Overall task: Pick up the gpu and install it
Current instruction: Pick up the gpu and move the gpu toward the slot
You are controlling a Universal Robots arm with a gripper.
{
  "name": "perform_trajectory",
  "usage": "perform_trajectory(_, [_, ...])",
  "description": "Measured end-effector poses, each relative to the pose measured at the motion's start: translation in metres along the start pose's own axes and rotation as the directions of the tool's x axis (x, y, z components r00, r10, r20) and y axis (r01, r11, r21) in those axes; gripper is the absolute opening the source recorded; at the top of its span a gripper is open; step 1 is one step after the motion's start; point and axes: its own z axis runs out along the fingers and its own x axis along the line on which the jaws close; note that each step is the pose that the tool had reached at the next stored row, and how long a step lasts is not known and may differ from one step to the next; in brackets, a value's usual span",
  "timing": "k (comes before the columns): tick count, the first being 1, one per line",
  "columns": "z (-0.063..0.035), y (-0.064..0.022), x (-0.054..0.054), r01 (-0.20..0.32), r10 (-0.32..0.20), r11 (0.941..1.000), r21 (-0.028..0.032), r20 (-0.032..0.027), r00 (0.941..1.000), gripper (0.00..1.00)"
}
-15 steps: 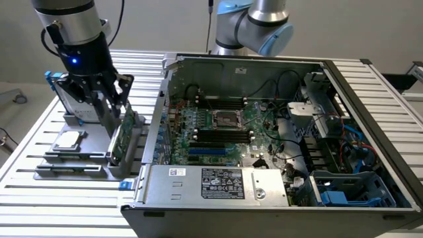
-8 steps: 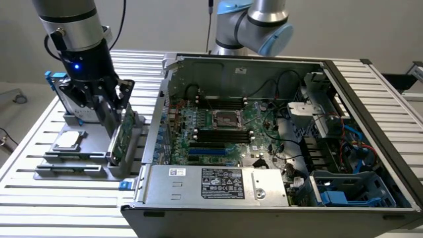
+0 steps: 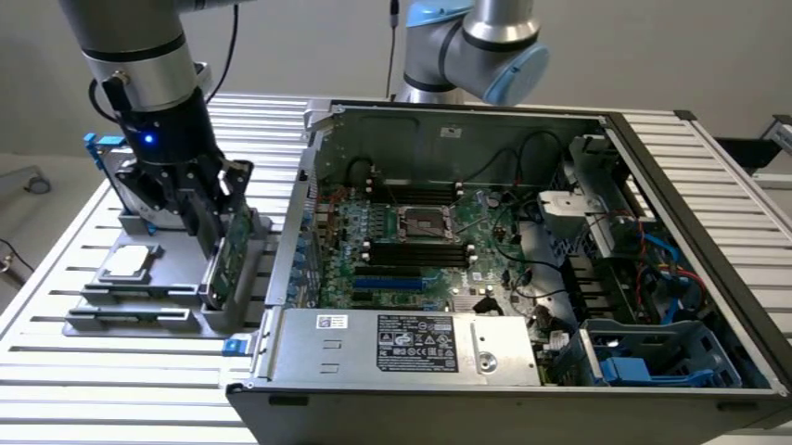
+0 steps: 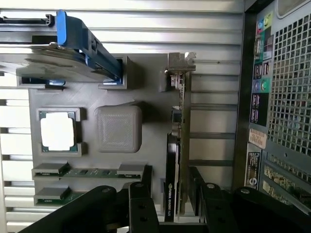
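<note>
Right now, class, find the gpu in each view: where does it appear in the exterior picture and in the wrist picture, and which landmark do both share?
Exterior view: the gpu stands on edge in the grey tray, at the exterior view's left beside the computer case, under the gripper.
Wrist view: the gpu is seen edge-on, between the tray's square pad and the case.
Shared landmark: the silver-topped processor.

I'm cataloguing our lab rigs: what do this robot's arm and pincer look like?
The arm is a silver-grey metal tube with a light-blue joint cap. Its wrist housing is black with a small blue light, and a black cable runs beside it. The pincer is black, with blocky bolted fingers.
</note>
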Motion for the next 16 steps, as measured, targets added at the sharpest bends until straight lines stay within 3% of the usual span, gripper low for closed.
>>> perform_trajectory(6, [0.0108, 0.0003, 0.001, 0.000, 0.000, 1.0000, 0.0015, 0.0039, 1.0000, 0.42])
perform_trajectory(16, [0.0273, 0.0007, 0.001, -0.001, 0.000, 1.0000, 0.0020, 0.0263, 0.9997, 0.42])
